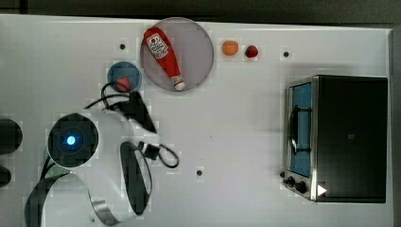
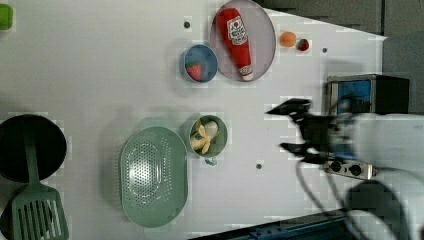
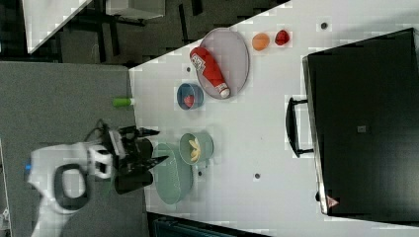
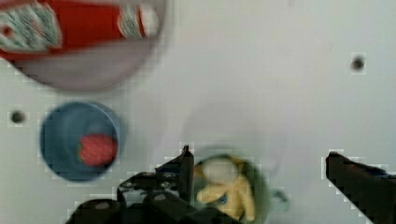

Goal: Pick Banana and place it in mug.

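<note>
The small pale yellow-tan banana (image 2: 204,136) lies inside the round pale teal-green mug (image 2: 221,133), which stands on the white table (image 2: 100,75) just beside the larger oval green perforated basket (image 2: 153,175), on the basket's right in the left view. The black two-fingered gripper (image 2: 289,127) holds nothing, its jaws spread wide apart, and in the left view it appears to the right of the mug, apart from it. In the wrist view the two fingers (image 4: 180,170) stand on either side of the mug, with the small blue bowl (image 4: 60,140) holding a red strawberry (image 4: 97,150) and the grey plate (image 4: 88,77) bearing the red ketchup bottle (image 4: 70,28) nearby
</note>
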You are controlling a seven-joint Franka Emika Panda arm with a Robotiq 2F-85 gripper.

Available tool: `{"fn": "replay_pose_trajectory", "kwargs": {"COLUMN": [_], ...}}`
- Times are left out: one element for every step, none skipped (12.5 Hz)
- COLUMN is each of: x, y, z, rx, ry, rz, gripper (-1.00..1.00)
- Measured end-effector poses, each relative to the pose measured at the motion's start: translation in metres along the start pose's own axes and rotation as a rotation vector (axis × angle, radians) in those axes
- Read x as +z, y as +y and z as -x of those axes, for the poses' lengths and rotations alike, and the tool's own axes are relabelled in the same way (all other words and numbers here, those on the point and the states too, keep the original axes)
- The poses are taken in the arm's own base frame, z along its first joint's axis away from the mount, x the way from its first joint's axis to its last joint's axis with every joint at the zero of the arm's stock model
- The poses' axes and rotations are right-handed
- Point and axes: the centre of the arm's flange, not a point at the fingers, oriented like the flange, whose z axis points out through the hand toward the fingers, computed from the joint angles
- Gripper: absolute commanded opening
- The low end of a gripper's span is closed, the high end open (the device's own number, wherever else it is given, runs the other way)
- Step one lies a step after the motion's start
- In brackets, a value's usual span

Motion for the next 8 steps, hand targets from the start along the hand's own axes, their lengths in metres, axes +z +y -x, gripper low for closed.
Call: {"fn": "replay_pose_trajectory", "kwargs": {"x": [-0.037, -0.073, -0.104, -0.131, -0.153, -0.166, -0.171, -0.171], "y": [0.003, 0.008, 0.015, 0.021, 0.027, 0.035, 0.045, 0.056], "z": [-0.022, -0.046, -0.071, -0.100, -0.129, -0.153, -0.176, -0.195], "rx": [-0.035, -0.060, -0.062, -0.072, -0.076, -0.067, -0.069, -0.076], "ry": [0.024, 0.057, 0.067, 0.066, 0.070, 0.075, 0.060, 0.026], "rz": [-0.014, -0.051, -0.081, -0.106, -0.132, -0.147, -0.132, -0.091], "gripper": [1.00, 1.00, 1.00, 1.00, 1.00, 1.00, 1.00, 1.00]}}
